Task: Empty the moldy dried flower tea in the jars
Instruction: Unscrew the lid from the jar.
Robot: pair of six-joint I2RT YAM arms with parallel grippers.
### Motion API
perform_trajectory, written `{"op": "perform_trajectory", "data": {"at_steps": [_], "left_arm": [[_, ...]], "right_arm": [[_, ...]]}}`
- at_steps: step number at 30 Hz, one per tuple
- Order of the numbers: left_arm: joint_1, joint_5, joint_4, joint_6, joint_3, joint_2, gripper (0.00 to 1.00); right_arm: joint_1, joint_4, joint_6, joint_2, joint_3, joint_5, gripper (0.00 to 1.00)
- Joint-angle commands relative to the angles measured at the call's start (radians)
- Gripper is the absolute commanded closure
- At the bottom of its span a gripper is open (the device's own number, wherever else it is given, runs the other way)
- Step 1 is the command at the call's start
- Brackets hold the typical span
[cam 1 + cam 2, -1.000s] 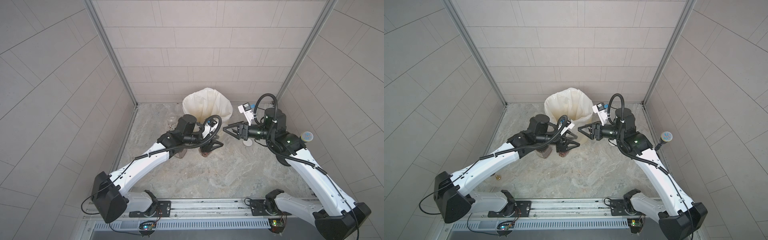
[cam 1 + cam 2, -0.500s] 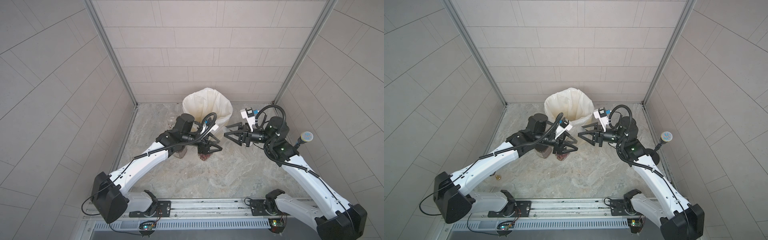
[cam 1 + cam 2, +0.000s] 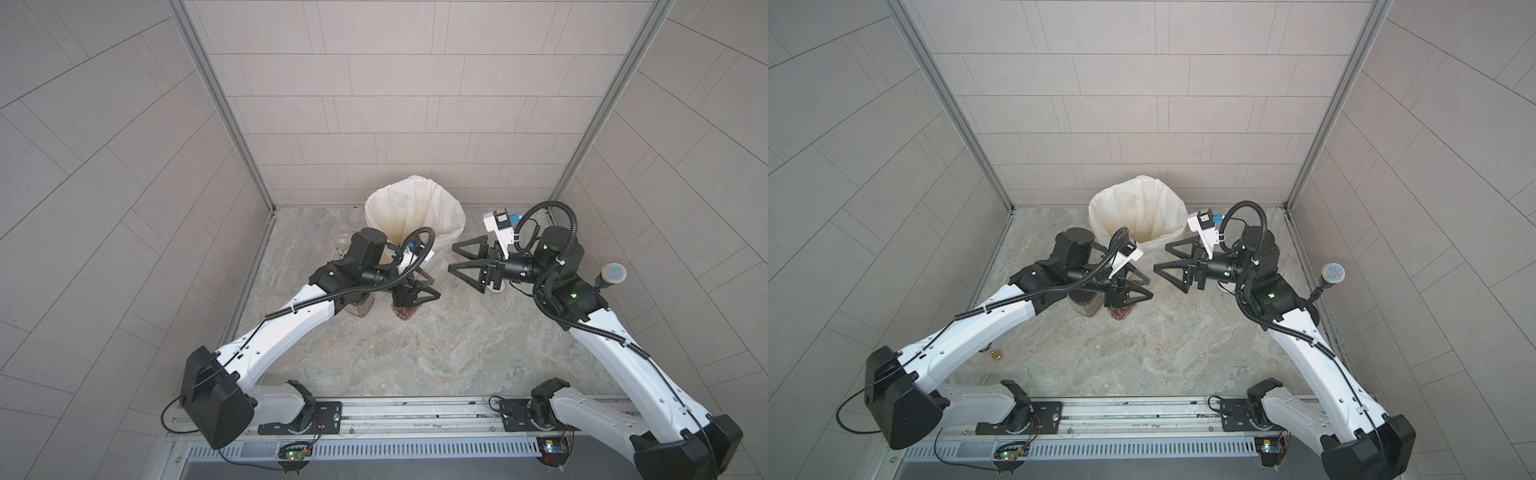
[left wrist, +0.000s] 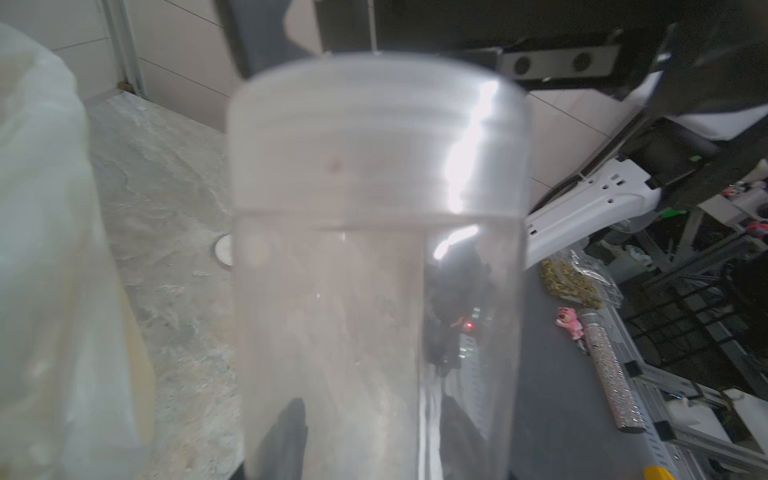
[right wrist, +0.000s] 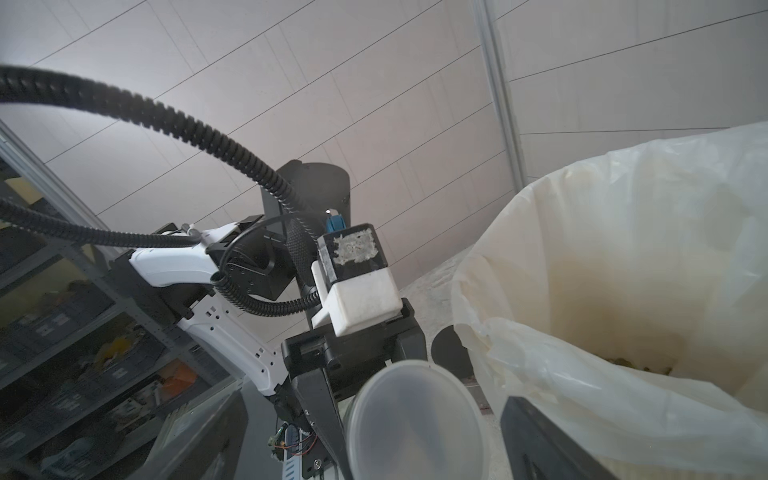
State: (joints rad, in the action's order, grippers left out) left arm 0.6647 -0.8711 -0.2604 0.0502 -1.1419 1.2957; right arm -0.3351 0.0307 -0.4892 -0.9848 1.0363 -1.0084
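two grippers are set nose to nose just beside the bin [image 3: 451,216]. the left gripper [image 3: 430,287] is clamped on the tall clear jar [image 4: 374,249], which is held tilted above the worktop [image 3: 415,353]. the reddish dried flower tea [image 3: 404,312] appears to be gathered at the jar's low end, under that gripper. the frosted cap [image 5: 415,419] seems to be fitted and is pointed at the right gripper [image 3: 452,259], whose jaws are spread wide on either side of it without touching.

the step in hand is judged to be the removal of that cap. it would be done well if the cap were centred between the jaws before they are closed. the rim should be taken squarely and the turning kept about the jar's own axis, with the left hold kept firm, since the smooth plastic could slip. the capped end should be kept above the tea until the mouth is over the bin.

one second back, the right jaws were nearly together; now they are parted. the jar is found almost where it was.
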Motion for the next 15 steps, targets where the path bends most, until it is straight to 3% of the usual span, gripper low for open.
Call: {"op": "perform_trajectory", "data": {"at_steps": [1, 9, 15], "left_arm": [[-0.006, 0.126, 0.007, 0.046, 0.012, -0.043, 0.55], [0.001, 0.156, -0.007, 0.087, 0.022, -0.054, 0.55], [0.018, 0.168, -0.041, 0.114, 0.014, -0.046, 0.55]], "right_arm": [[0.000, 0.244, -0.036, -0.010, 0.060, 0.159, 0.03], [-0.031, 0.472, -0.001, -0.094, 0.168, 0.196, 0.11], [-0.039, 0.419, -0.047, -0.121, 0.191, 0.140, 0.13]]}}
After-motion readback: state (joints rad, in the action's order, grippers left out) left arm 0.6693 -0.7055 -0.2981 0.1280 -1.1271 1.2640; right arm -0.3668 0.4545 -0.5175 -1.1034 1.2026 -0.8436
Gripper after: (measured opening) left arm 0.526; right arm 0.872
